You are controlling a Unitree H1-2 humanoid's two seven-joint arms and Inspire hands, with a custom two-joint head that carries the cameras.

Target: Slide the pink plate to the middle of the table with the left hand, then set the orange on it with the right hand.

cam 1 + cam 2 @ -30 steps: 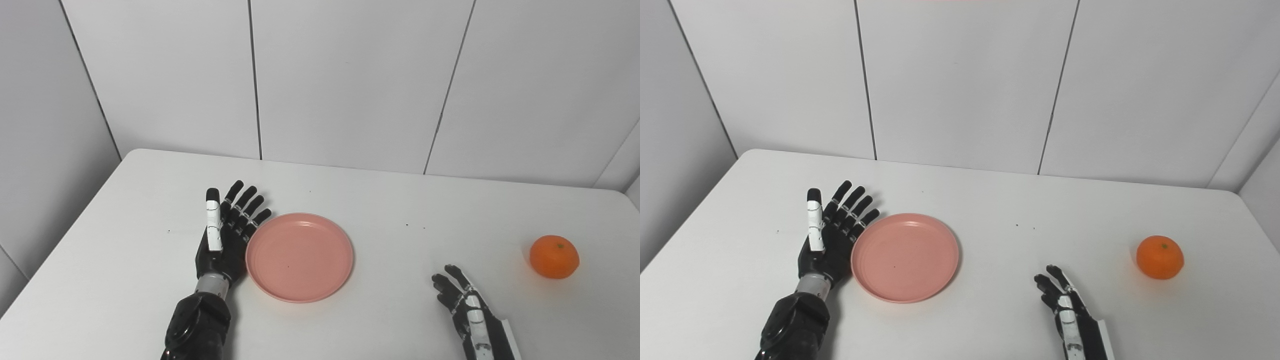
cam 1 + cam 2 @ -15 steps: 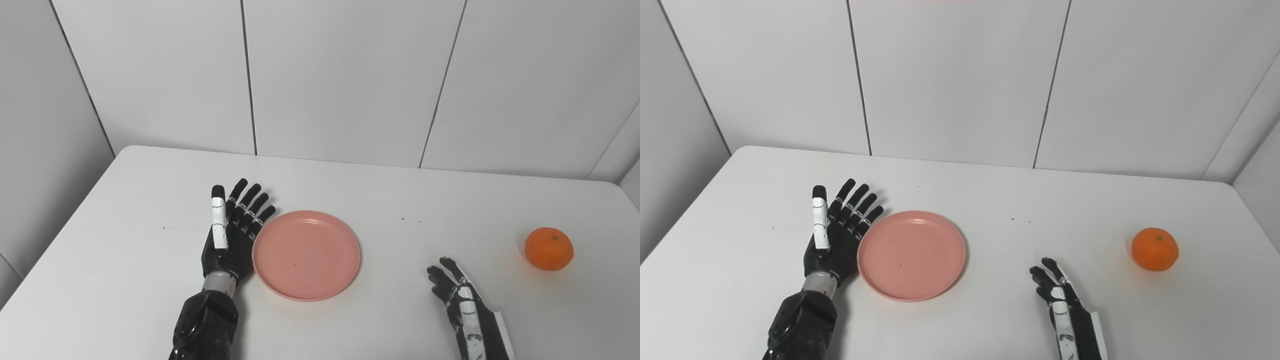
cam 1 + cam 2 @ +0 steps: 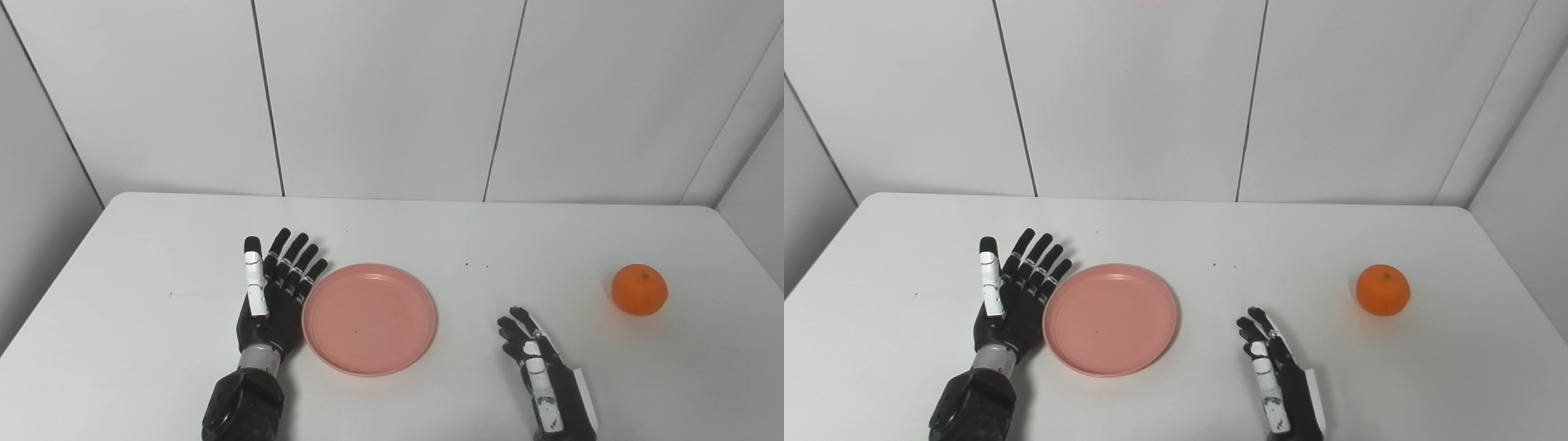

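- Resting flat against the pink plate's (image 3: 369,318) left rim, my left hand (image 3: 272,300) has its fingers (image 3: 293,263) spread and holds nothing.
- That plate sits near the middle of the white surface (image 3: 122,343), so I judge the slide about finished.
- Low beside it, my right hand (image 3: 539,361) is empty, fingers apart.
- Far right, the orange (image 3: 639,290) lies untouched, well apart; lifting it onto the plate remains.

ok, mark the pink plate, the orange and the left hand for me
pink plate (image 3: 369,318), left eye view, on the flat bare centre.
orange (image 3: 639,290), left eye view, on the middle of the fruit.
left hand (image 3: 273,301), left eye view, on the palm, beside the plate's left rim.
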